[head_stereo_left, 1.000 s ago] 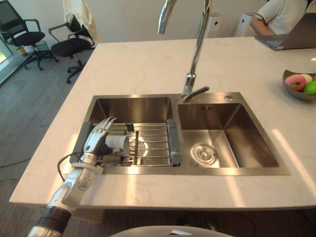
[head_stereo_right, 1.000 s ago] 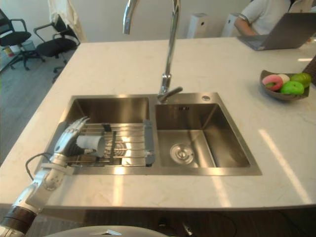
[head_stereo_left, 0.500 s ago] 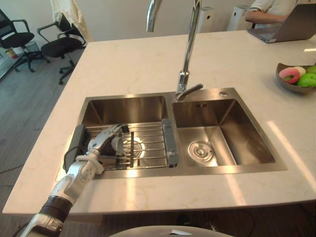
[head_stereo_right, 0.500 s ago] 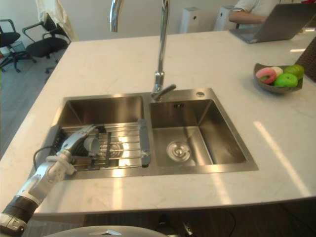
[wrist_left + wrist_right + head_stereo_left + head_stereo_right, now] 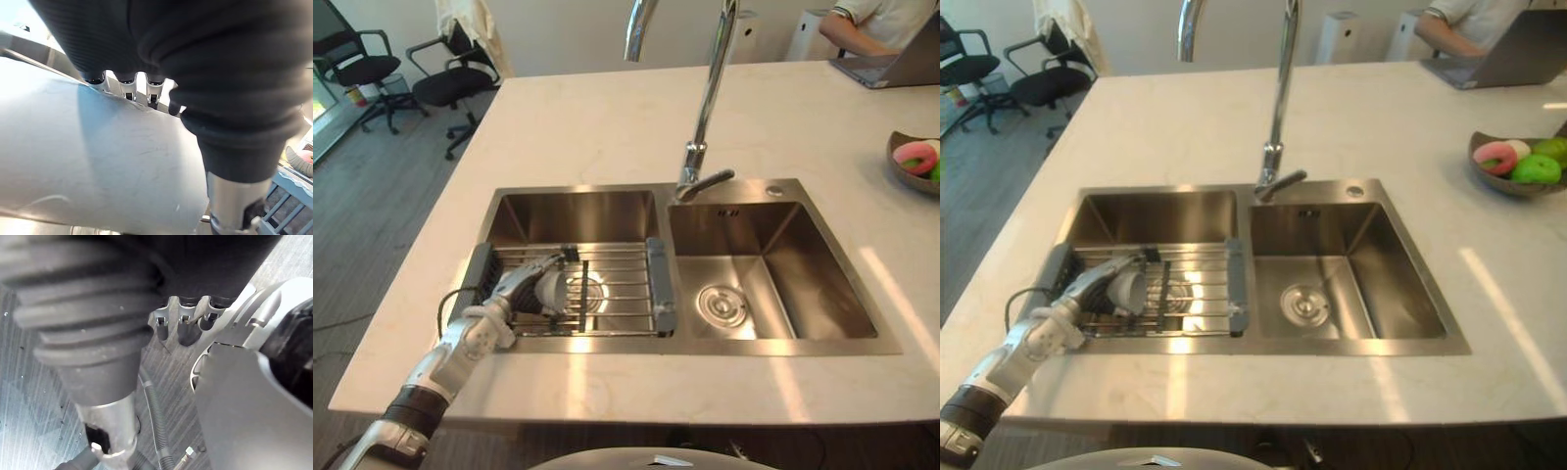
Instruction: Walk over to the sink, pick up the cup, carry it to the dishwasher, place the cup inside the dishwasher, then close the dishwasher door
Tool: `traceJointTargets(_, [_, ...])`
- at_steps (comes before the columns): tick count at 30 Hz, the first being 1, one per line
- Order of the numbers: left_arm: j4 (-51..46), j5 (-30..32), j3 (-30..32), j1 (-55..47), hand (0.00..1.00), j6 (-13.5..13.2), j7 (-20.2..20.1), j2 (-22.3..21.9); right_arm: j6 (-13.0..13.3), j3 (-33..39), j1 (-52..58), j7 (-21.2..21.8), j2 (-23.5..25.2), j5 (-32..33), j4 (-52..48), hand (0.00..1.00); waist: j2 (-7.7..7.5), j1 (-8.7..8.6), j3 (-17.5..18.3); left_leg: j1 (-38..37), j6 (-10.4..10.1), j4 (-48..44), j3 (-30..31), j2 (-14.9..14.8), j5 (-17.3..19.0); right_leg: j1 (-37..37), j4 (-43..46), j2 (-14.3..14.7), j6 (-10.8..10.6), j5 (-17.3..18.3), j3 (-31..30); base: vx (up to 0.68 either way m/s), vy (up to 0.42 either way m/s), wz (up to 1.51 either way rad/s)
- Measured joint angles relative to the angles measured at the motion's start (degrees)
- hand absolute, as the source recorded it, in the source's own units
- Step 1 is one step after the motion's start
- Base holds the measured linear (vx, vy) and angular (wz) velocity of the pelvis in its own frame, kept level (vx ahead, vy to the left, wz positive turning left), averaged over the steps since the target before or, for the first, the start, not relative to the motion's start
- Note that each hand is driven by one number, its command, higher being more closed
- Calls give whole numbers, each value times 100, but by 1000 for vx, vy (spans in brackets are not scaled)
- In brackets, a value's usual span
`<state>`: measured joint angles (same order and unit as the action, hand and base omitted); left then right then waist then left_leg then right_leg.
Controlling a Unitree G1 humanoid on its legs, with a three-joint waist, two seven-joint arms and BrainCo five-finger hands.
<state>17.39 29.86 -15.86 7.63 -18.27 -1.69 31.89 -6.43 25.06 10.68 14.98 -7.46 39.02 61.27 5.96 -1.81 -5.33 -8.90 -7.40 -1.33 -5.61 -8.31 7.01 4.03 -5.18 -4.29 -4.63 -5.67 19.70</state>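
Observation:
A pale grey cup lies on its side on the wire rack over the sink's left basin. My left hand reaches in from the near left rim, fingers outstretched over the cup's side. In the left wrist view the cup's smooth wall lies right against the palm, with the fingers outstretched past its far edge and the thumb alongside. My right hand hangs above grey floorboards with relaxed fingers, holding nothing.
A tall chrome faucet rises behind the divider between the basins. The right basin holds only its drain. A fruit bowl sits at the counter's right; a person with a laptop is beyond. Office chairs stand far left.
My left hand's fingers, spread over the cup a second ago, have come down lower, still spread. The camera has shifted a little; the cup still lies on the rack.

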Motion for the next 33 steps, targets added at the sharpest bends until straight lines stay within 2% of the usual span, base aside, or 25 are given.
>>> traceJointTargets(6, [-108,15,40,-101,0,-107,-1,87,3,3,-62,-13,-48,1,15,0,21,115,-11,66,12,0,119,60,-77,51,0,-75,-11,9,177,-26,12,17])
traceJointTargets(19, [-110,318,206,-236,0,-176,159,38,-1,-185,-85,-24,-139,7,18,0,2,150,-9,98,43,55,253,87,-165,117,1,-121,-1,-1,369,-20,6,7])
traceJointTargets(33, [-48,722,56,-190,0,132,-12,-113,1,-186,-48,-56,-108,7,19,0,-54,82,-2,-33,17,48,-92,6,-95,90,0,-33,21,-32,94,-10,12,-10])
